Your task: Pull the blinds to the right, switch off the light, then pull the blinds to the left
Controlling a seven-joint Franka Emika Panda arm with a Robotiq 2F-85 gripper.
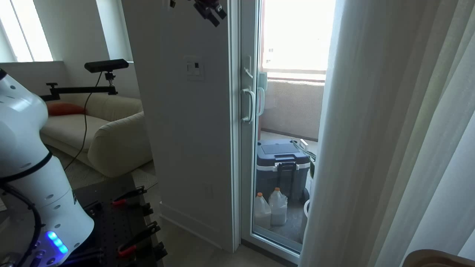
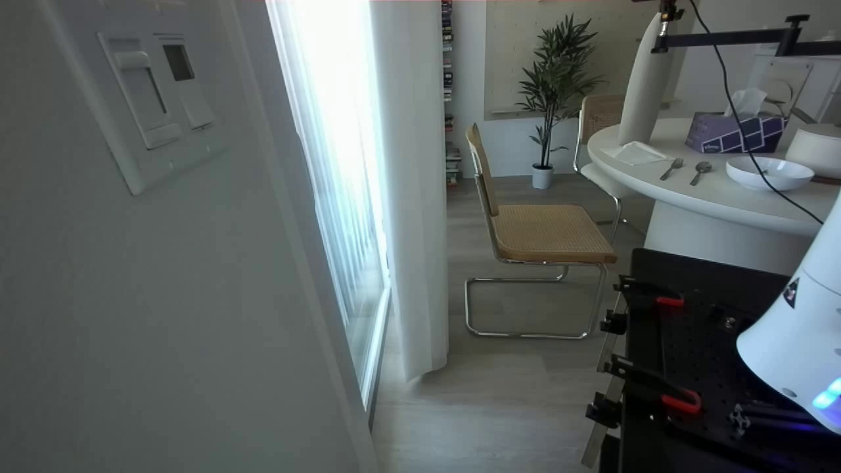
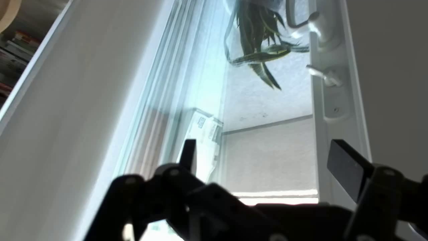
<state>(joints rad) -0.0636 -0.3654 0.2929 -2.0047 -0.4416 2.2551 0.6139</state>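
"One curtain [image 1: 374, 141] hangs partly across the glass door [image 1: 248, 155]: heavy?"
"Probably light, soft and slippery; pinch its free edge several folds deep."
"And the end effector [image 3: 265, 155]?"
"Jaws apart, nothing held."

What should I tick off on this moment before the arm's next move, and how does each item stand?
1. The jaws open, nothing held: ok; the wrist view shows them apart with nothing gripped.
2. Curtain off the door handle: ok; the handle shows bare in an exterior view.
3. Switch plate uncovered: ok in both exterior views.
4. The jaws at the switch plate: not ok; they appear apart from it, higher in the picture, in an exterior view.
5. Room light off: cannot tell; no lamp is in view.
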